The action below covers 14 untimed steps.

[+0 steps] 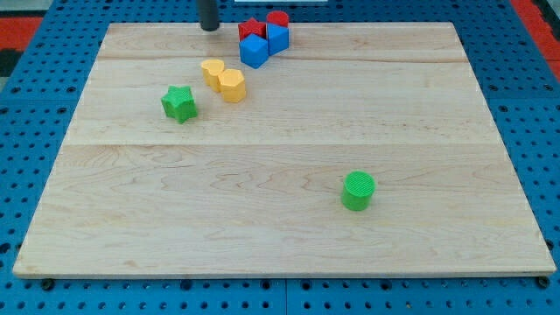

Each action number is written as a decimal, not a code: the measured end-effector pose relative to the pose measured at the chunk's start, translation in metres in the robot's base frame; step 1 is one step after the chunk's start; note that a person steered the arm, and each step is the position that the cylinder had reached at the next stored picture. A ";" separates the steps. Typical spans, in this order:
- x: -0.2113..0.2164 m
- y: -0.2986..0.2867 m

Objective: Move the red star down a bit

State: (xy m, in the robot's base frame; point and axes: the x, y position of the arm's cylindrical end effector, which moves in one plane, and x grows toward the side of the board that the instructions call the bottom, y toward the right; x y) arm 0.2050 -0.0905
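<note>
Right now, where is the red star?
The red star sits at the view's top, touching the blue blocks, just right of my tip.

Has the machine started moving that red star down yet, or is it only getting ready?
Nothing looks done: the red star sits at the view's top, wedged among two blue blocks and a red block. In hand: my tip stands just left of it, apart. Left: the whole downward push.

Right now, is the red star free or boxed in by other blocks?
Boxed in. The red star sits at the view's top, packed against the red cylinder and two blue blocks. My tip stands apart to its left.
</note>
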 end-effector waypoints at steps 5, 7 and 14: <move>0.077 0.093; 0.111 0.065; 0.234 0.076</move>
